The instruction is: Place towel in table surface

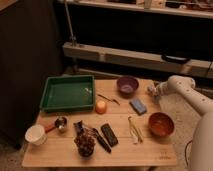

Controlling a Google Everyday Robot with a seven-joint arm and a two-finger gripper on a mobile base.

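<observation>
A small blue folded towel (138, 106) lies flat on the wooden table (55, 152), right of centre, between the purple bowl (127, 85) and the brown bowl (160, 124). My white arm (182, 87) reaches in from the right. My gripper (152, 92) is at the table's right edge, just right of the purple bowl and up and to the right of the towel, a short way from it. I see nothing clearly held in it.
A green tray (67, 93) stands at the back left. An orange (101, 106), a white cup (36, 134), a metal measuring cup (60, 123), grapes (85, 144), a black bar (109, 134) and a yellowish utensil (134, 130) lie on the table. Shelving runs behind.
</observation>
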